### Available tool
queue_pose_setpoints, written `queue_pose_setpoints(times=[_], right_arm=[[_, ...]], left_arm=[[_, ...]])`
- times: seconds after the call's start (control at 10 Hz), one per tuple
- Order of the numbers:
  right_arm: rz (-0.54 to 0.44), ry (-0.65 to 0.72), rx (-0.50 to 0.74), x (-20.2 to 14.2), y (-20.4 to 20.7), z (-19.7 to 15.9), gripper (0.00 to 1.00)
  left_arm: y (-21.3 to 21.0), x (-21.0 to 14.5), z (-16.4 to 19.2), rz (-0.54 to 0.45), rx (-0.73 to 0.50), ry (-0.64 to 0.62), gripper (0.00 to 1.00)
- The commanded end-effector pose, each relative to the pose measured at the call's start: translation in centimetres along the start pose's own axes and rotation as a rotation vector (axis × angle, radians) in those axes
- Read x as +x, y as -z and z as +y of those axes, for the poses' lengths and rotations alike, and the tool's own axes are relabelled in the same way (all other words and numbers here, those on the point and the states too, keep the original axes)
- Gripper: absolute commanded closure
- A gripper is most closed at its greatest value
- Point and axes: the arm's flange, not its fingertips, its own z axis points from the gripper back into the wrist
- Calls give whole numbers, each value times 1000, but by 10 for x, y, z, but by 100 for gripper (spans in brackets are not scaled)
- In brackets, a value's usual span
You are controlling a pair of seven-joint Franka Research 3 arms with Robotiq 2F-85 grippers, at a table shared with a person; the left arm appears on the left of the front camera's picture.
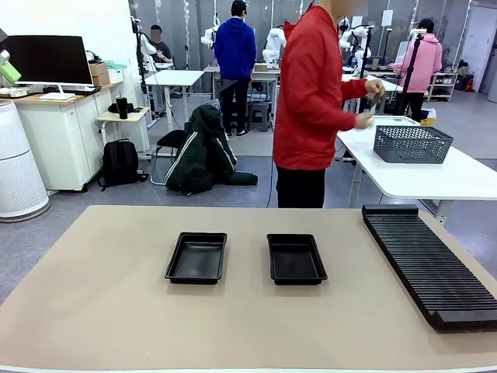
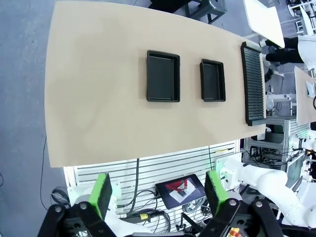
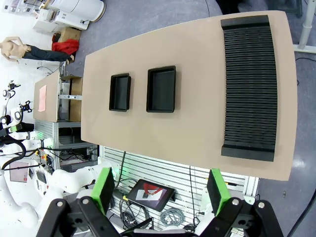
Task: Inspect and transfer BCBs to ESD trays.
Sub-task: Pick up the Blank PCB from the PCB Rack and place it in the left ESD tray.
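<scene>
Two empty black ESD trays lie side by side mid-table, the left tray and the right tray. My left gripper hangs open high above and behind the table's near edge, with nothing between its green pads. My right gripper is also open and empty, equally high. The BCBs are out of view. A person in red stands at the far side, turned to another table, with a small thin thing in the hands, too small to identify.
A long black ribbed rack lies along the right side of the tan table. A grey mesh basket stands on the white table behind. Below the near edge sit cables and a small screen.
</scene>
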Motion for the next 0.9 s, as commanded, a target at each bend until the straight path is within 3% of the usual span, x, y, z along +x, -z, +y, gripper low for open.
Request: queue_pose_setpoints(times=[0.0, 0.8], right_arm=[[-2, -4, 2, 0, 0, 0, 0], [-2, -4, 2, 0, 0, 0, 0]], left_arm=[[-10, 9, 4, -10, 8, 0, 0], [-14, 29, 9, -17, 5, -7, 0]])
